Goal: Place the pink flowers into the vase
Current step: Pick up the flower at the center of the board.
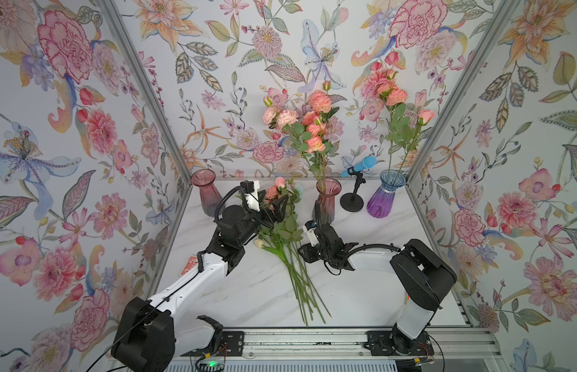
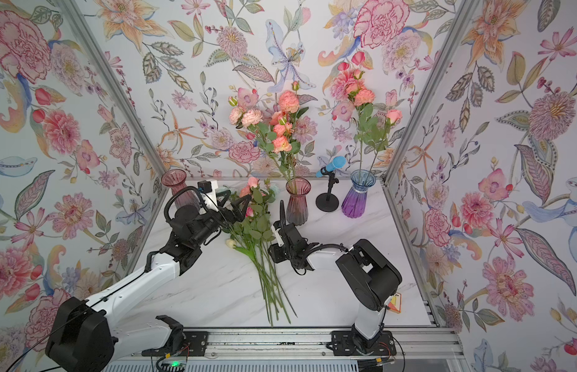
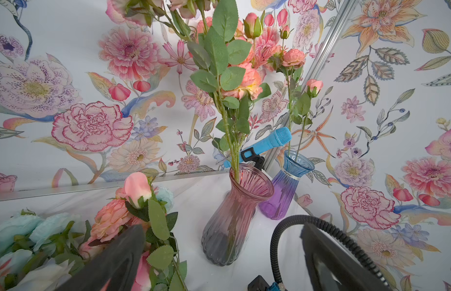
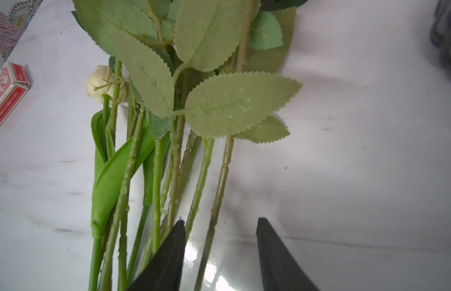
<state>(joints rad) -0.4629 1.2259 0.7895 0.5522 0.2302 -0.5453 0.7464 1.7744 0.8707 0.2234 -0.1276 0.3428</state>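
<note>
A bundle of pink flowers (image 1: 275,190) (image 2: 252,183) lies on the white table, stems (image 1: 300,283) pointing to the front edge. My right gripper (image 1: 302,253) (image 4: 220,221) is low over the stems. Its jaws stand apart with one thin stem (image 4: 220,181) between them, nearer one finger; the other stems lie outside. My left gripper (image 2: 235,201) (image 3: 221,226) hangs wide open over the flower heads, holding nothing; a pink bud (image 3: 136,187) shows beside one finger. The pink glass vase (image 1: 327,199) (image 2: 298,201) (image 3: 234,214) stands behind the right arm and holds several pink flowers.
An empty pink vase (image 1: 205,193) stands back left and a blue-purple vase (image 1: 383,198) with pink stems back right. Between the vases stands a blue microphone (image 1: 354,190). Pale blue and white blooms (image 3: 23,231) lie in the bundle. A red card box (image 4: 9,93) lies left.
</note>
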